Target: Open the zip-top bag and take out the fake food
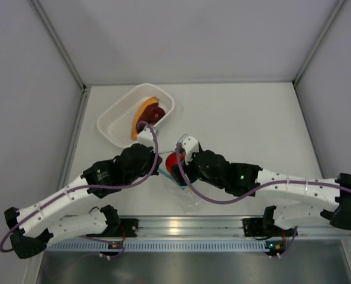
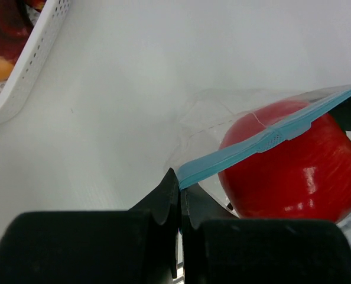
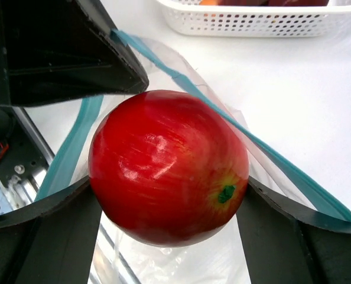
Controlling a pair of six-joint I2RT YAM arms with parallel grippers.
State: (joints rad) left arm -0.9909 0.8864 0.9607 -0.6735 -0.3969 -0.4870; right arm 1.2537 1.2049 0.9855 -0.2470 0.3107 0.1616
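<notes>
The clear zip-top bag (image 1: 188,198) lies between the two arms, its mouth spread open. My left gripper (image 2: 180,183) is shut on the bag's light blue zip strip (image 2: 246,151) at one end. My right gripper (image 3: 166,184) is shut on a glossy red tomato-like ball (image 3: 166,165) with a small green spot, one finger on each side, at the bag's mouth with the bag's plastic (image 3: 163,260) below it. In the top view the ball (image 1: 174,161) shows just left of the right wrist. An orange crescent slice (image 1: 141,115) and a dark red piece (image 1: 155,112) lie in the basket.
A white perforated basket (image 1: 113,121) stands at the back left, close to the left arm; its wall (image 2: 33,59) fills the left wrist view's upper left corner. The metal rail with the arm bases (image 1: 181,228) runs along the near edge.
</notes>
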